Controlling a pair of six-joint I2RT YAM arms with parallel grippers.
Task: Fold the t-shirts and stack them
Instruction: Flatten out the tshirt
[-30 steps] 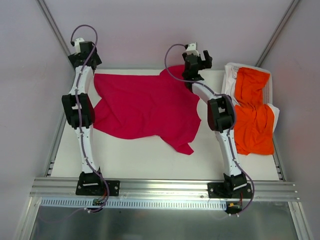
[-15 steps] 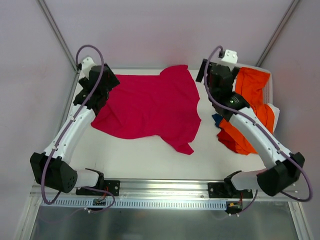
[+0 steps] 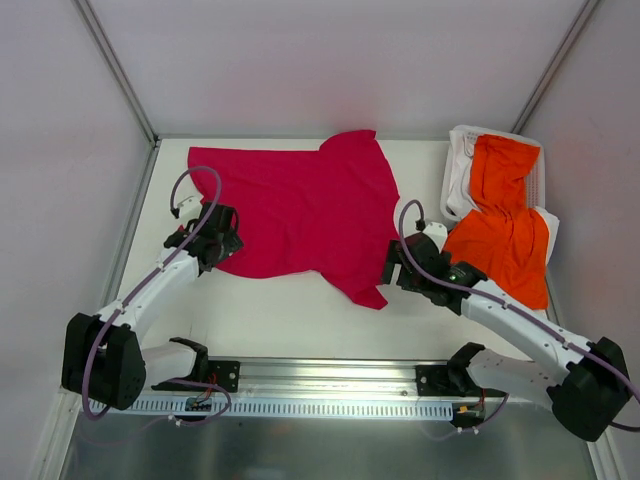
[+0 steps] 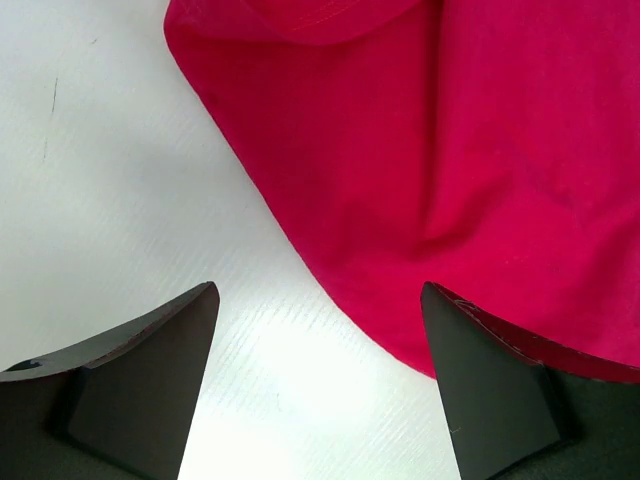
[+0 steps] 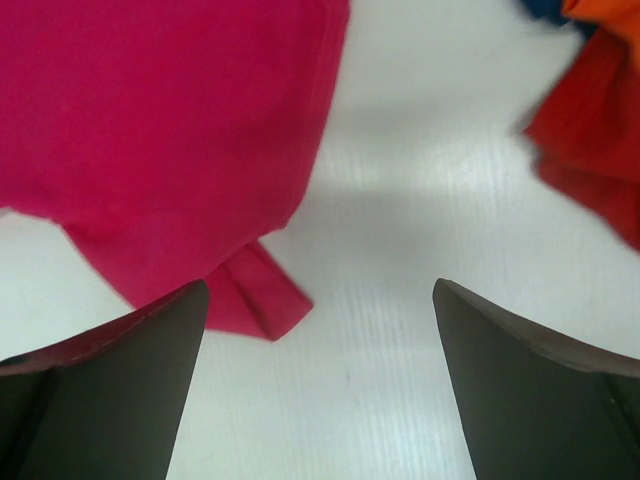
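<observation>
I judged the crimson t-shirt [image 3: 300, 210] light, limp and quick to bunch, best pinched at a hem or corner. It lay spread on the white surface [image 3: 290, 310]. My left hand [image 4: 318, 300], fingers wide apart, straddled its left hem. My right hand [image 5: 320, 295], equally wide, hung just beside its near corner, with the orange t-shirt [image 3: 505, 240] crumpled further right.

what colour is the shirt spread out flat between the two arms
Crimson, a pinkish red. The t-shirt shows best in the top external view.
</observation>
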